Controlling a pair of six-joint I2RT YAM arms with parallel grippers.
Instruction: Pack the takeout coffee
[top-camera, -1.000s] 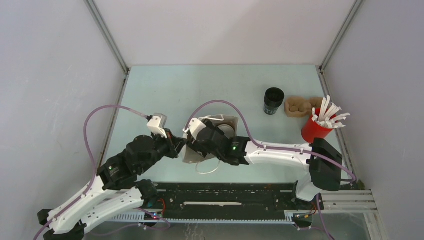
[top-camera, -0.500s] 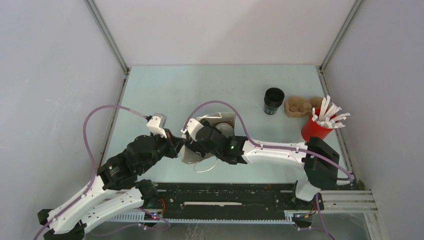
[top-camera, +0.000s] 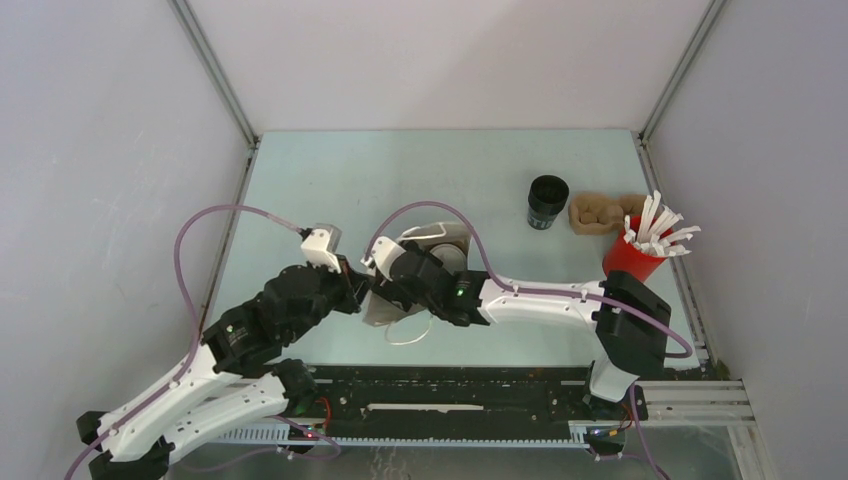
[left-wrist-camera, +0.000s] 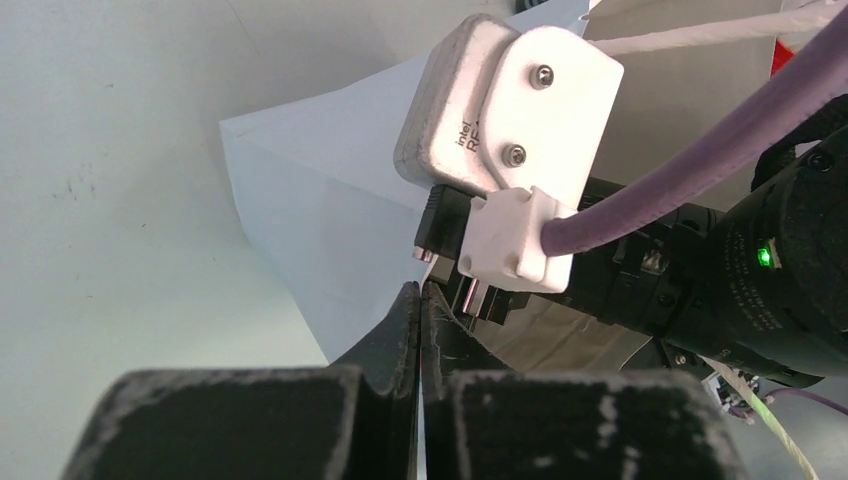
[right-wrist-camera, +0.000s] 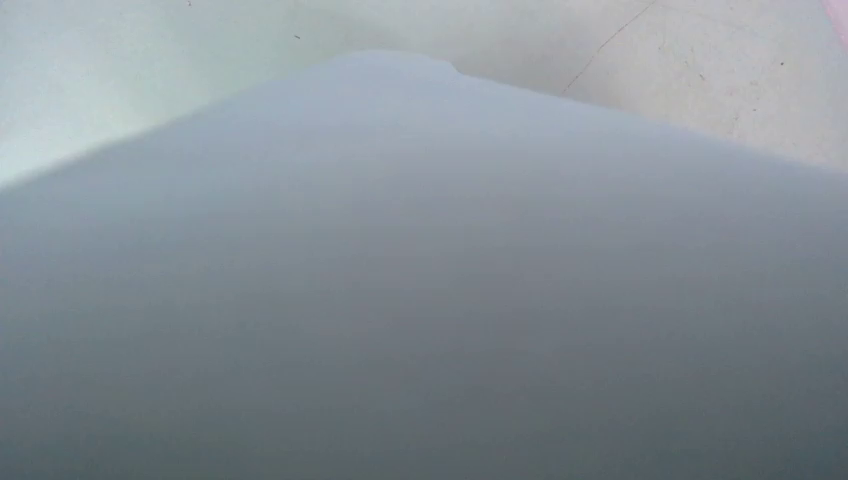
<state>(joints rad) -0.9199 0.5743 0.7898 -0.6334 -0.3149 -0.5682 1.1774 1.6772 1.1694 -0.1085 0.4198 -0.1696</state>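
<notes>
Bag (left-wrist-camera: 320, 200): white paper, standing upright on the table (top-camera: 400, 180) between the two grippers, mouth facing up, corner pointing left in the left wrist view.
Left gripper (left-wrist-camera: 418, 300): dark fingers pressed together at the bag's near left edge, a thin pale strip of paper caught between them.
Handle (top-camera: 405, 335): white cord loop hanging off the bag, just below the right gripper.
Right gripper (top-camera: 388, 292): reaches in from the right and meets the bag just beside the left gripper's tips. Its own camera is filled with blurred grey paper, so whether its jaws are wide or closed on something cannot be told.
Round pale shape (top-camera: 452, 258): sits in the bag's mouth, just behind the right gripper's wrist; too hidden to name.
Black cup (top-camera: 547, 201): upright and open-topped, well to the right of both grippers.
Carrier (top-camera: 597, 213): brown pulp tray, just right of the black cup.
Red cup (top-camera: 630, 262): upright and farthest right from the grippers, white sticks (top-camera: 655, 225) fanned out of its top.
</notes>
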